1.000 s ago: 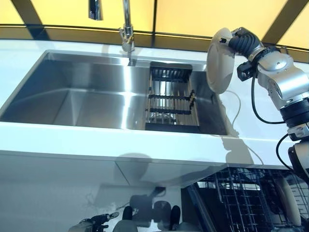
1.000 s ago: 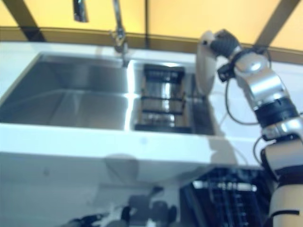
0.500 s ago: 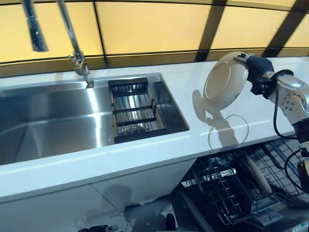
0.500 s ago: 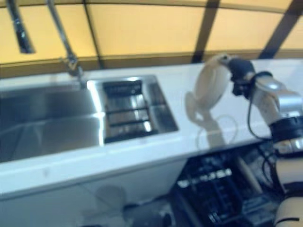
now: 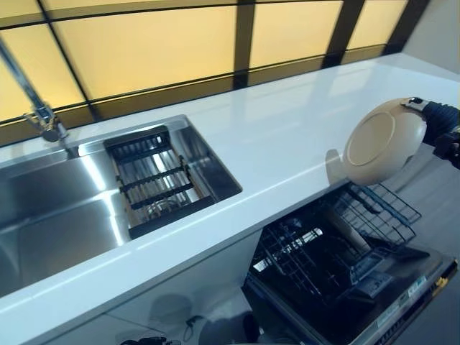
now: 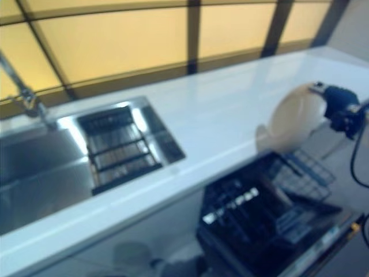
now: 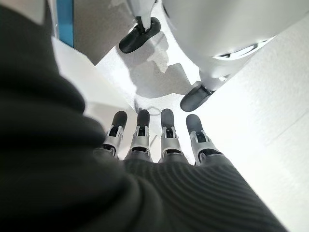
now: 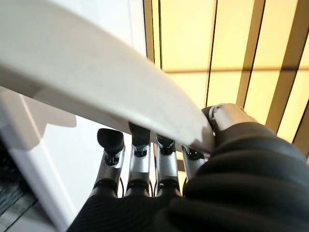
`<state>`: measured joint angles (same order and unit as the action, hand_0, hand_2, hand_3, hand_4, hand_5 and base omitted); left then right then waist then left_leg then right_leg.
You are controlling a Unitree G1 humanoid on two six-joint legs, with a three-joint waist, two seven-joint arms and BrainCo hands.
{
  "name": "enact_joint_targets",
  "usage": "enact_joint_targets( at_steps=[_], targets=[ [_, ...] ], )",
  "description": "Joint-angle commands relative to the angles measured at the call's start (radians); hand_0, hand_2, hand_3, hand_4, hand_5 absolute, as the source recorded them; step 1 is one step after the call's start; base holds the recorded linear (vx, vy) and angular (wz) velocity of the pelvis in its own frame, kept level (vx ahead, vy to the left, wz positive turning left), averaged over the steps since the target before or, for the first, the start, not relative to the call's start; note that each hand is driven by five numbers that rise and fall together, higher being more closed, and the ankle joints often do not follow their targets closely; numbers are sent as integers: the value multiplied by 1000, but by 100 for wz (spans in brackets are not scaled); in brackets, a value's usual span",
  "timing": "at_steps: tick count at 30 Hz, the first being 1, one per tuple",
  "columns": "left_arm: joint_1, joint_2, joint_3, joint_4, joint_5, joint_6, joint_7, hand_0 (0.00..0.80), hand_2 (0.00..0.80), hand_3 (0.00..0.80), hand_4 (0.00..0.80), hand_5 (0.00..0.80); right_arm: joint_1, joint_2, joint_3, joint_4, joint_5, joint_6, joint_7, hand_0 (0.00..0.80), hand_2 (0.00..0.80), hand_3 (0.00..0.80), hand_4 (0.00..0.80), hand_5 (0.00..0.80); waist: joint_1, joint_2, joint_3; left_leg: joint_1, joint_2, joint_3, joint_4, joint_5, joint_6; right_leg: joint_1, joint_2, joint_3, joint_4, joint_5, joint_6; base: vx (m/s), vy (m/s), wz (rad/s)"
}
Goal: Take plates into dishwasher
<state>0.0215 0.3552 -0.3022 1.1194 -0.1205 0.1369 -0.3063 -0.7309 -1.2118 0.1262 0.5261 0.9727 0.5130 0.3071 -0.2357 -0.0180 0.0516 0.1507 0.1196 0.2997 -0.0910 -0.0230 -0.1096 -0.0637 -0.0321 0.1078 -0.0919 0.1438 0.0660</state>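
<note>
Transfer step: right hand clamped on the plate rim, plate tilted above the dishwasher rack. Next: lower it edgewise between the tines.

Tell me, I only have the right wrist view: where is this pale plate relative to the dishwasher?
Observer: The round cream plate hangs on edge above the open dishwasher's black wire rack, past the white countertop's edge.
Operator: Anything already in that rack?
Observer: Yes, one pale plate stands in it.
Operator: And the left robot hand?
Observer: The left robot hand is low, fingers straight, holding nothing.
</note>
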Motion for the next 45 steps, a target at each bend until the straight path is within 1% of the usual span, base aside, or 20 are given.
enact_joint_targets(
  at_steps=[1, 5, 10, 13, 17, 20, 25, 29, 32, 35, 37, 39, 40, 45],
  targets=[
    [-45, 32, -35, 72, 44, -16, -17, 0, 0, 0, 0, 0, -15, -38, -121, 37, -4, -34, 36, 800, 800, 800, 800, 800, -11, -45, 1, 49, 12, 10, 4, -27, 17, 49, -29, 10, 5, -43, 98, 4, -48, -20],
    [-40, 33, -33, 78, 60, -24, -19, 0, 0, 0, 0, 0, 40, -55, -172, 34, -3, -20, 47, 800, 800, 800, 800, 800, -29, -41, 2, 51, 15, 26, 4, -28, 15, 36, -26, 15, 5, -36, 98, 0, -47, -22],
    [-32, 40, -26, 78, 76, -35, -16, 0, 0, 0, 0, 0, 128, -65, -244, 17, -10, -9, 62, 800, 800, 800, 800, 800, -46, -34, 7, 51, 16, 35, 4, -28, 15, 26, -27, 21, 5, -29, 98, 0, -23, -7],
    [-33, 44, -20, 79, 88, -44, -18, 0, 0, 0, 0, 0, 194, -55, -295, 4, -24, -1, 82, 800, 800, 800, 800, 800, -53, -30, 10, 51, 16, 35, 4, -29, 15, 19, -28, 22, 5, -24, 97, -7, -13, -2],
    [-34, 45, -18, 76, 94, -51, -16, 0, 0, 0, 0, 0, 260, -38, -332, -24, -42, 14, 113, 800, 800, 800, 800, 800, -58, -27, 15, 52, 14, 34, 4, -30, 16, 13, -29, 23, 5, -19, 97, 0, 0, 0],
    [-30, 47, -9, 73, 106, -58, -16, 0, 0, 0, 0, 0, 315, -16, -350, -46, -112, 27, 171, 800, 800, 800, 800, 800, -59, -25, 20, 50, 13, 34, 4, -30, 17, 9, -32, 20, 5, -16, 98, 0, 0, 0],
    [-19, 48, 7, 65, 126, -67, -17, 0, 0, 0, 0, 0, 368, 11, -316, -79, -263, 7, 269, 800, 800, 800, 800, 800, -54, -22, 28, 51, 11, 30, 4, -29, 19, 5, -37, 16, 5, -10, 97, 0, 0, 0],
    [-17, 50, 18, 63, 134, -71, -18, 0, 0, 0, 0, 0, 366, 21, -277, -100, -340, 3, 353, 800, 800, 800, 800, 800, -48, -20, 33, 49, 10, 27, 4, -25, 18, 5, -40, 9, 5, -8, 98, 0, 0, 0],
    [-14, 46, 26, 64, 143, -79, -16, 0, 0, 0, 0, 0, 346, 39, -218, -131, -392, -5, 398, 800, 800, 800, 800, 800, -39, -20, 37, 46, 9, 20, 4, -22, 17, 4, -44, 1, 5, -7, 96, 0, 0, 0],
    [-13, 42, 33, 59, 145, -78, -17, 0, 0, 0, 0, 0, 338, 53, -184, -153, -430, -32, 414, 800, 800, 800, 800, 800, -34, -20, 40, 43, 9, 16, 4, -19, 18, 6, -47, -5, 5, -8, 96, 0, 0, 0],
    [-12, 40, 39, 58, 151, -79, -17, 0, 0, 0, 0, 0, 332, 65, -163, -178, -458, -52, 441, 800, 800, 800, 800, 800, -27, -20, 42, 39, 9, 14, 4, -16, 17, 7, -48, -9, 5, -8, 96, 0, 0, 0],
    [-11, 39, 42, 56, 154, -78, -16, 0, 0, 0, 0, 0, 326, 68, -151, -200, -470, -55, 459, 800, 800, 800, 800, 800, -23, -21, 44, 36, 10, 10, 4, -14, 16, 7, -50, -14, 5, -9, 97, 0, 0, 0],
    [-11, 39, 44, 53, 156, -75, -16, 0, 0, 0, 0, 0, 328, 73, -144, -219, -488, -71, 479, 800, 800, 800, 800, 800, -21, -22, 46, 34, 10, 7, 4, -13, 17, 7, -52, -17, 5, -9, 97, -12, -3, 4],
    [-5, 39, 46, 50, 164, -77, -13, 0, 0, 0, 0, 0, 309, 83, -100, -259, -492, -70, 530, 800, 800, 800, 800, 800, -8, -28, 48, 30, 9, -4, 4, -10, 16, 9, -56, -23, 5, -9, 98, 1, -2, 5]
  ],
)
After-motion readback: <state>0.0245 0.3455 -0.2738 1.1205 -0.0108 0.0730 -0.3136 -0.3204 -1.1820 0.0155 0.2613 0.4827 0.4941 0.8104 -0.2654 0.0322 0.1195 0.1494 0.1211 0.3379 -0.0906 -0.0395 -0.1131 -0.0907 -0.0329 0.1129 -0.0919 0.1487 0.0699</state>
